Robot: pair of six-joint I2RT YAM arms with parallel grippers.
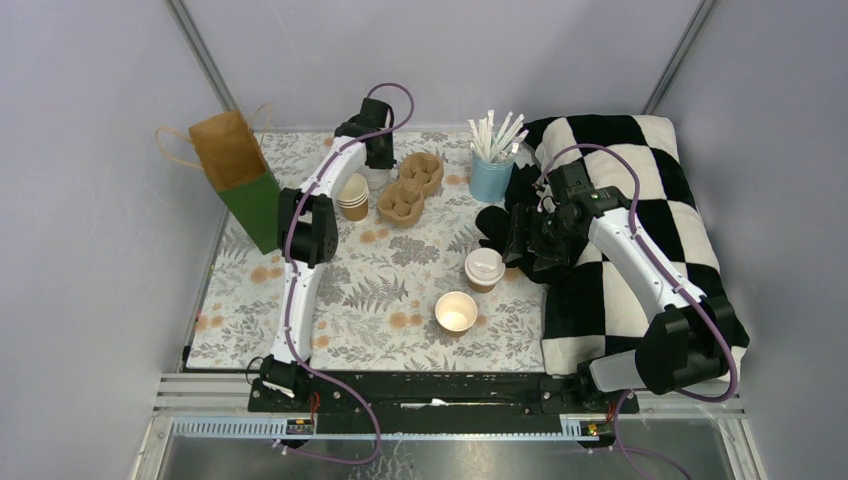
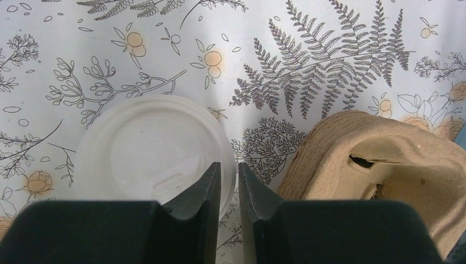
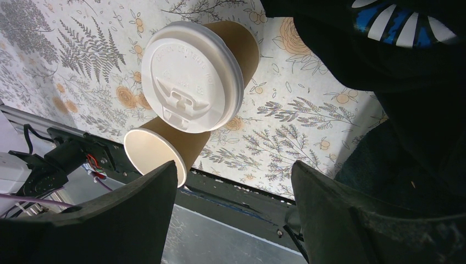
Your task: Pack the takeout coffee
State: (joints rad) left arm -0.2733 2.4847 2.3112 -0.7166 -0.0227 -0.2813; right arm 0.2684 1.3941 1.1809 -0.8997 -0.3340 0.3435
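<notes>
One tan paper cup [image 1: 484, 268] with a white lid [image 3: 192, 74] stands mid-table. A second tan cup [image 1: 456, 311], uncovered and cream-white inside [image 3: 151, 151], stands just in front of it. My right gripper [image 1: 517, 240] hovers to the right of the lidded cup; in the wrist view it [image 3: 235, 165] is wide open with nothing between its fingers. At the back, my left gripper [image 1: 378, 165] points down over a loose white lid [image 2: 148, 143]. Its jaws [image 2: 229, 165] stand a narrow gap apart astride the lid's right rim, not clamped on it.
A brown pulp cup carrier [image 1: 410, 187] [image 2: 373, 159] lies right of the loose lid. A stack of tan cups [image 1: 352, 197] stands left of it. A light-blue cup of straws [image 1: 490, 175], a brown-and-green paper bag [image 1: 240, 175] and a checkered blanket [image 1: 640, 230] ring the mat.
</notes>
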